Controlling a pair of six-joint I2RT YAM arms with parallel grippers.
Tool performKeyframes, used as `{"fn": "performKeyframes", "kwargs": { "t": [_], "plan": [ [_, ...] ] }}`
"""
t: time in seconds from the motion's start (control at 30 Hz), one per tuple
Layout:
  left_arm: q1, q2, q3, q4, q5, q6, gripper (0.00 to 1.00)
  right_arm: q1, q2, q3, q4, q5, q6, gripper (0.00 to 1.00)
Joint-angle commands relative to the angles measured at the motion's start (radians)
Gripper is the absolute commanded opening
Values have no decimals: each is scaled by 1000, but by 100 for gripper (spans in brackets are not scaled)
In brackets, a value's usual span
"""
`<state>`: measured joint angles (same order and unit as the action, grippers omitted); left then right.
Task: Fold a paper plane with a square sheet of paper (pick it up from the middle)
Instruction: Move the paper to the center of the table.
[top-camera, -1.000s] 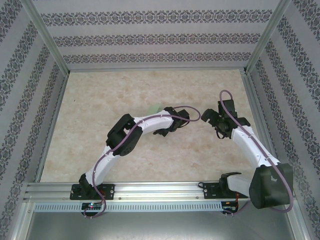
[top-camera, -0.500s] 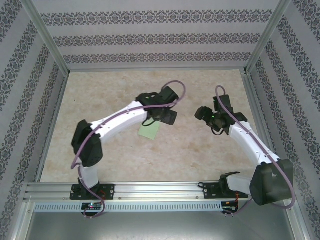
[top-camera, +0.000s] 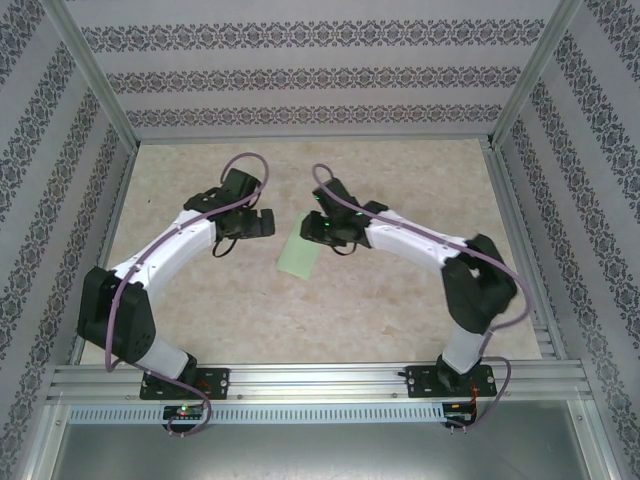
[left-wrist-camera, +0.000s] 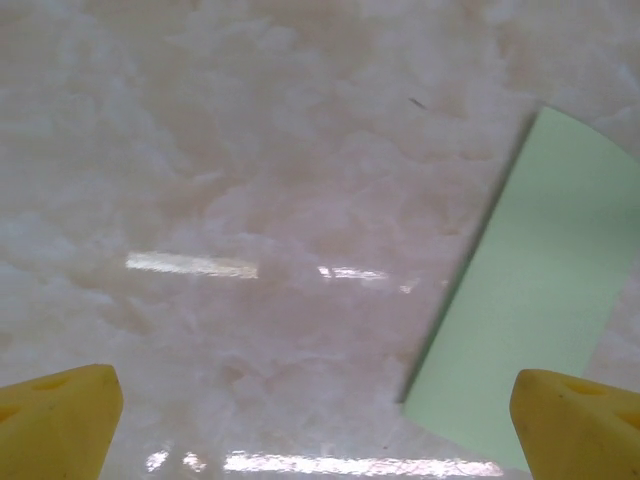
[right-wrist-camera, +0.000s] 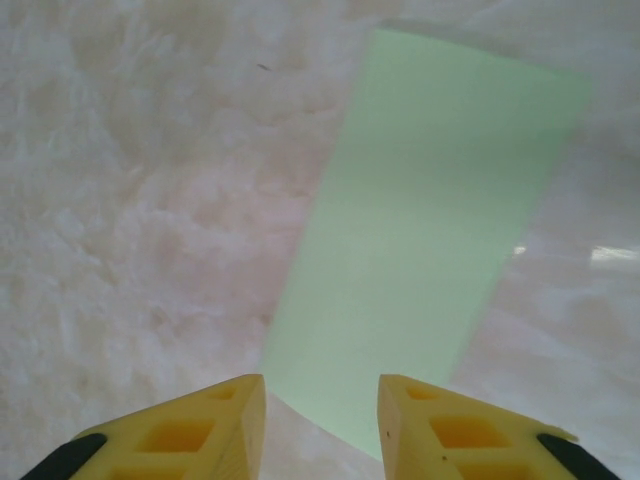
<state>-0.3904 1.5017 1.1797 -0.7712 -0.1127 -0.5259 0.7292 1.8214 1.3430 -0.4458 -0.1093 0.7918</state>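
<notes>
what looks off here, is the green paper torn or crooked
No tear or crumple shows. The paper lies flat on the table as a narrow rectangle rather than a square, set at a slant to the table's edges.

**Inspector:** Top view, lighting?

**Assistant:** Bright and even, lit from overhead. Shadows on the table (top-camera: 200, 320) are faint and soft-edged. No glare, and the focus is acceptable.

**Inspector:** Left wrist?

**Assistant:** Two white glare streaks lie ahead of the left pincer (left-wrist-camera: 315, 410), a third close in front of it. The marble pattern is soft. The paper (left-wrist-camera: 530, 300), ahead to the right, throws a thin dark shadow along its left edge.

**Inspector:** Right wrist?

**Assistant:** Softer still. The right pincer (right-wrist-camera: 318, 400) is blurred at its edges. One small glare patch sits ahead, far right. The paper looks slightly washed out, with a faint shadow along its far edge.
</notes>
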Motion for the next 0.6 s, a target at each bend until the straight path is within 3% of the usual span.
{"fn": "performKeyframes", "kwargs": {
  "t": [0.0, 0.27, 0.57],
  "plan": [
    [57, -54, -47, 54, 58, -2, 100, 45, 124, 139, -9, -17, 9, 33],
    [157, -109, -108, 48, 98, -40, 100, 68, 321, 312, -68, -56, 11, 33],
    [170, -89, -108, 62, 199, -56, 100, 76, 383, 299, -52, -81, -3, 36]
  ]
}}
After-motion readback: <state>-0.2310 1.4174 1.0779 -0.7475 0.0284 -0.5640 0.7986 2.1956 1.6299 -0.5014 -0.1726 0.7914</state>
